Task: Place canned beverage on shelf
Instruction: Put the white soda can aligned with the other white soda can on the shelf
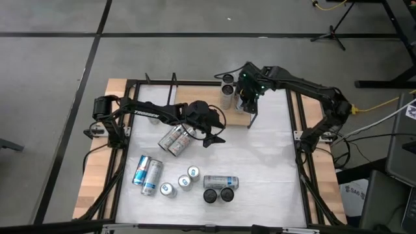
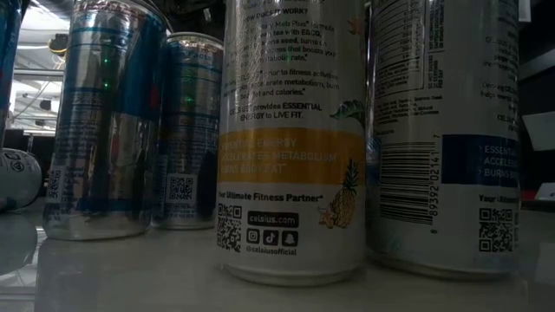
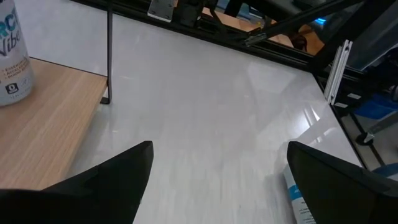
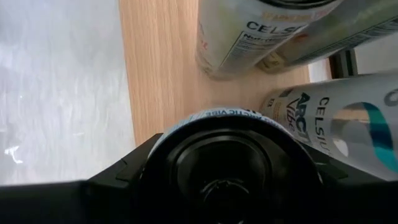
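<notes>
Gripping an upright slim white beverage can point(image 4: 227, 121) from above, the right gripper point(image 1: 246, 99) holds it over the light-brown wooden shelf in its thin black rod frame point(image 1: 195, 97), close beside three cans already standing there point(image 1: 227, 91). Nearer the table's middle, the left gripper point(image 1: 211, 133) hovers with fingers spread wide (nothing between them) beside two silver cans lying on the white tabletop point(image 1: 175, 139).

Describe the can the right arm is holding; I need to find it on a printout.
Find the wooden shelf at the table's far edge. Three cans stand on it; beside them, the right tool grips a fourth can from above. Only this one is clamped.
</notes>
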`<state>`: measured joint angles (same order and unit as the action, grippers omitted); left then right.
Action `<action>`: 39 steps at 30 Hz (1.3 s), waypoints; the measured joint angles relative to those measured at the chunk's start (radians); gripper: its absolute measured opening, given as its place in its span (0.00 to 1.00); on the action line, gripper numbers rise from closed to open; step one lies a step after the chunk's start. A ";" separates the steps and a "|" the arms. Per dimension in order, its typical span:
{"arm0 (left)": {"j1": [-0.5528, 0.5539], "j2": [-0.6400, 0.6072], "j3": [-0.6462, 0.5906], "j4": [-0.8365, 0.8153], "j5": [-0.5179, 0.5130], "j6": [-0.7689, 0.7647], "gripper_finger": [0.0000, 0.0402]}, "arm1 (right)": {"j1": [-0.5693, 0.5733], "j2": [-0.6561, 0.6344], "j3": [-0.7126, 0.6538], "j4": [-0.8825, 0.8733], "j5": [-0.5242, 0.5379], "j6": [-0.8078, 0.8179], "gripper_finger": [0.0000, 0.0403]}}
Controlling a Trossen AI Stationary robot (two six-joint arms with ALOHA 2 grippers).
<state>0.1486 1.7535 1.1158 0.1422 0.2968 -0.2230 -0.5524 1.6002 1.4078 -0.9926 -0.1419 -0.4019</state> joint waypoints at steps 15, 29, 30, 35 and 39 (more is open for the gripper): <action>0.000 0.000 0.000 0.000 0.000 0.000 0.91 | 0.000 0.006 0.000 0.004 0.002 -0.032 0.61; -0.005 0.000 0.000 0.000 -0.002 0.000 0.91 | 0.002 0.006 0.000 0.004 0.003 -0.031 0.61; -0.006 0.000 0.000 0.000 -0.002 0.006 0.91 | 0.002 0.006 0.000 0.004 0.003 -0.031 0.61; -0.013 0.000 0.000 0.000 -0.004 0.033 0.91 | 0.002 0.006 0.000 0.004 0.003 -0.031 0.61; -0.022 0.000 0.000 0.001 -0.036 0.033 0.91 | 0.002 0.006 0.000 0.004 0.003 -0.031 0.61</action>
<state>0.1271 1.7535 1.1156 0.1429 0.2604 -0.1902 -0.5507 1.6058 1.4075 -0.9883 -0.1390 -0.4332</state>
